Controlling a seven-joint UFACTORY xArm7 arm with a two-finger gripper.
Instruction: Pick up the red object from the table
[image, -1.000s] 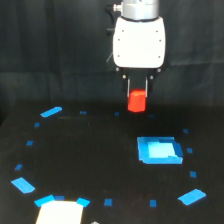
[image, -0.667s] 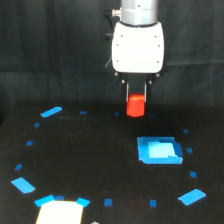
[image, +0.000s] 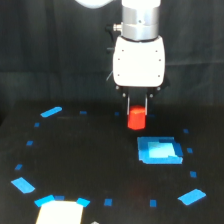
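The red object (image: 136, 119) is a small red-orange cylinder block held between the dark fingers of my gripper (image: 136, 113), which hangs from a white housing in the upper middle of the exterior view. The gripper is shut on the block. The block appears lifted off the black table (image: 85, 165), a little behind and to the exterior view's left of the blue square patch (image: 159, 151). The fingertips are mostly hidden by the block.
Small blue tape marks (image: 51, 111) ring the table in a rough circle, with larger ones at the near left (image: 22, 185) and near right (image: 192, 196). A pale rectangular item (image: 59, 212) lies at the bottom edge. A dark curtain forms the backdrop.
The gripper has lowered slightly with the red object held in it. Nothing on the table has moved.
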